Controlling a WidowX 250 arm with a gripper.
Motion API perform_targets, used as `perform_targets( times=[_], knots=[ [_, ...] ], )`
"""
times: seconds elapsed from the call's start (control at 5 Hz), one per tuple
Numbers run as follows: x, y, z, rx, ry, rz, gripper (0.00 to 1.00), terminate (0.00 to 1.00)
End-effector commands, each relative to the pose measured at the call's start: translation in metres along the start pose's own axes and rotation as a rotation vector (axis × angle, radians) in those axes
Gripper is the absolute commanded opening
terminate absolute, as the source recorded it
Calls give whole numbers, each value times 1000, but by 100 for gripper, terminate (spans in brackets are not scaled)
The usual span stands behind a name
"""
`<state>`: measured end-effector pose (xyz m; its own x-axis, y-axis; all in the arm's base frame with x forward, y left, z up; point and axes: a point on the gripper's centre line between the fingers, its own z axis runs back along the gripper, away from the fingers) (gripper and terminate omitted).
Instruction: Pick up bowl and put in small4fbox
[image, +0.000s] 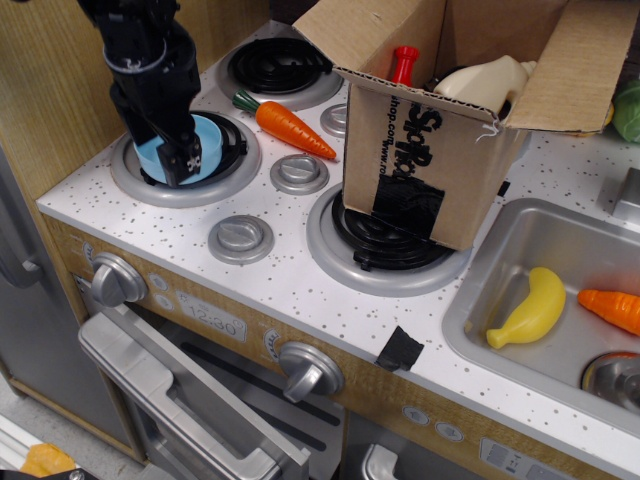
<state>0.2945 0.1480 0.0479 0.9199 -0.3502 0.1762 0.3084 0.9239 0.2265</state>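
Gripping by the rim alone, we judge, risks the bowl (205, 146) tipping or slipping free. Our end effector (172, 158) sits wide open over its near edge; firm closure is unclear. The small4fbox (440, 130) stands well right, already crowded.

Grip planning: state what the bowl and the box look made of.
Bowl: probably plastic, smooth, plain light blue with a soft sheen. Box: corrugated cardboard, matte brown, with fluted cut edges, black printed lettering and a glossy black tape patch.
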Motion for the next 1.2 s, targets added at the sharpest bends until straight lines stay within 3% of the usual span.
perform_targets(
  times=[0.0,0.2,0.4,0.6,1.0],
  knots=[
    [14,9,-13,-28,-82,-57,100,0],
    [17,9,-22,-47,-99,-51,0,0],
    [17,3,-20,-49,-90,-30,0,0],
    [13,1,1,-32,-42,9,0,0],
    [15,9,76,50,40,126,0,0]
  ],
)
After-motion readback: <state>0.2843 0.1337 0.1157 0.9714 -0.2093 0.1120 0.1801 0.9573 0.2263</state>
